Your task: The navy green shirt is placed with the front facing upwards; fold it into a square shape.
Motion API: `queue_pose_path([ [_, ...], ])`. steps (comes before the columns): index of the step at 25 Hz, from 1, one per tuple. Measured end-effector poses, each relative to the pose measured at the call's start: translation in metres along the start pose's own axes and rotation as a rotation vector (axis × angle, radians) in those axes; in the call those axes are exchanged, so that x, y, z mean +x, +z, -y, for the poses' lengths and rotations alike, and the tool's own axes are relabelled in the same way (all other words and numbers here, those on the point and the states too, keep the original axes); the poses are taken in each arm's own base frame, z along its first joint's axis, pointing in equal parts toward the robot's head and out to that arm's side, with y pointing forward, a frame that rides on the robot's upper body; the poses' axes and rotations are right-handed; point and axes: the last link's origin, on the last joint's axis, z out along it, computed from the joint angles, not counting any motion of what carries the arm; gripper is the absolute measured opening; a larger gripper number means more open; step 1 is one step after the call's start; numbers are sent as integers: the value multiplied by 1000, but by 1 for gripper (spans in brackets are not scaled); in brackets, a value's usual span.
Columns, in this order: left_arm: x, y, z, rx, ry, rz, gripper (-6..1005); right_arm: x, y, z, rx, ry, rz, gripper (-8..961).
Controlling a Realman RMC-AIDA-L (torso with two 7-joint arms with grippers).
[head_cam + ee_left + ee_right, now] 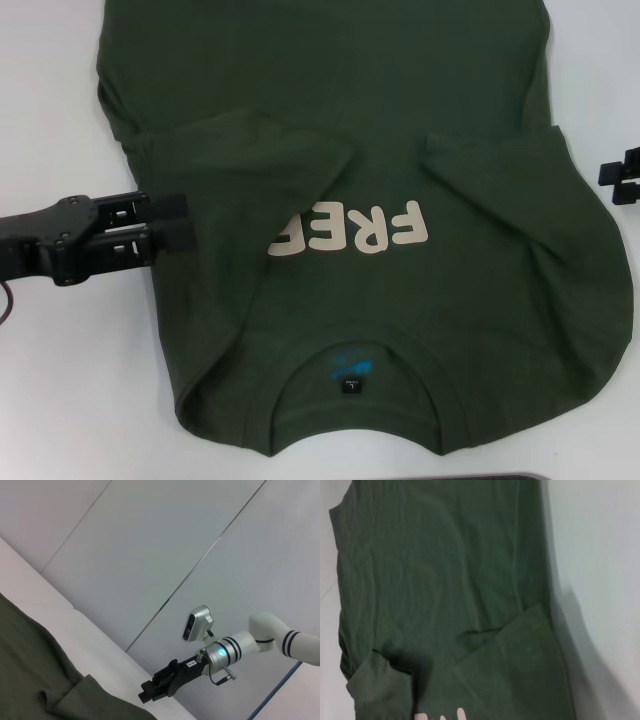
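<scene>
The navy green shirt (pixel 400 120) lies front up on the white table (pixel 60 380), its collar (pixel 300 352) toward me. Both short sleeves are folded inward. The left sleeve (pixel 270 160) covers part of the cream lettering (pixel 350 228). My left gripper (pixel 170 223) sits at the shirt's left edge, level with the lettering, open with nothing held. At the far right my right gripper (pixel 620 182) hovers just off the shirt's right edge, open. The left wrist view shows the shirt (pixel 30 670) and the right gripper (pixel 147 692) beyond it. The right wrist view looks down on the shirt (pixel 435 580) and its folded sleeves.
A small dark neck label (pixel 352 385) with a blue mark above it sits inside the collar. A dark object (pixel 510 477) shows at the table's near edge. Bare white table lies to the left and right of the shirt.
</scene>
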Motion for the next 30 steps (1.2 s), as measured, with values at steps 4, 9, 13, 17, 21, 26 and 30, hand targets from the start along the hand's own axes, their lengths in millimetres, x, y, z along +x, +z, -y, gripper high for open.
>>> queue_pose_path([
  [4, 0, 0, 0, -1, -1, -1, 688, -2, -7, 4, 14, 2, 17, 376],
  [9, 0, 1, 0, -3, -2, -3, 689, 0, -2, 7, 17, 11, 25, 377],
  [13, 0, 1, 0, -3, -1, -4, 688, 4, 10, 5, 13, 8, 22, 376],
  [17, -1, 0, 0, 0, -1, -4, 689, 5, 18, 6, 25, 11, 24, 376],
  [21, 0, -1, 0, 2, 1, -4, 689, 7, 23, 6, 23, 20, 18, 375],
  [26, 0, -1, 0, 4, 1, -5, 689, 9, 31, 2, -10, 28, 22, 374],
  [30, -1, -1, 0, 5, 0, -5, 689, 13, 39, -10, -69, 17, 1, 373],
])
